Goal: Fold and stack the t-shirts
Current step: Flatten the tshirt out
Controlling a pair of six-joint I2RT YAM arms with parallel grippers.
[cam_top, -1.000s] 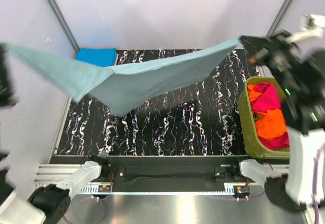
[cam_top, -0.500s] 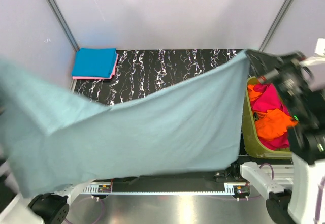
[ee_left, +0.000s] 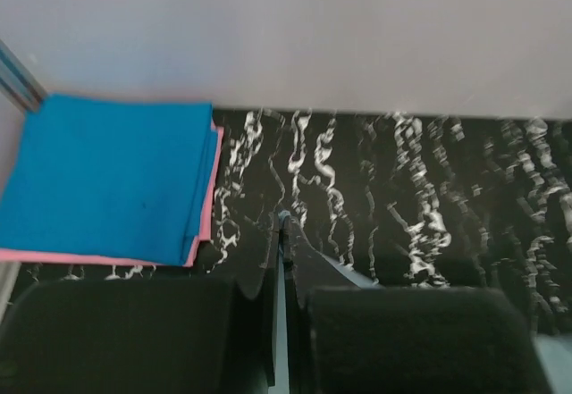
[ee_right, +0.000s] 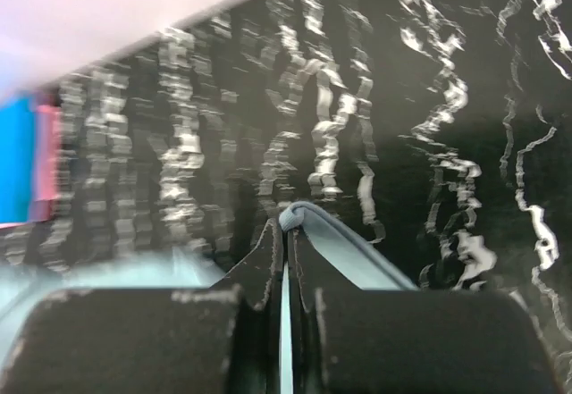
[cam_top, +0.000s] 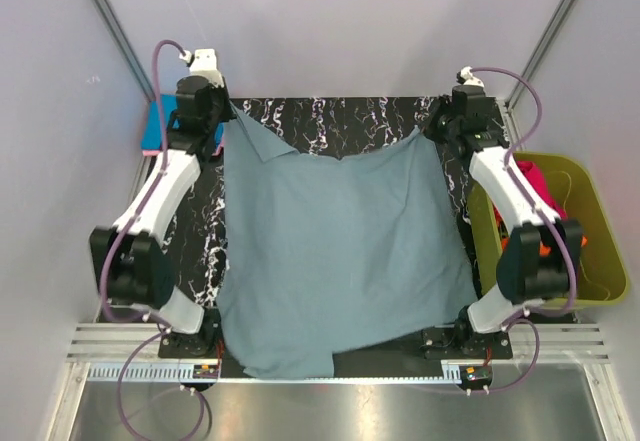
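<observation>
Top external: tub (cam_top: 598, 223) beside shirt (cam_top: 340, 251)

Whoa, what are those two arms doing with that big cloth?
The left gripper and right gripper each pinch a far corner of a grey-blue t-shirt spread across the black marbled table, not yet folded. A folded bright blue shirt lies on a pink one at the far left. A magenta shirt waits in the olive tub, right.
</observation>
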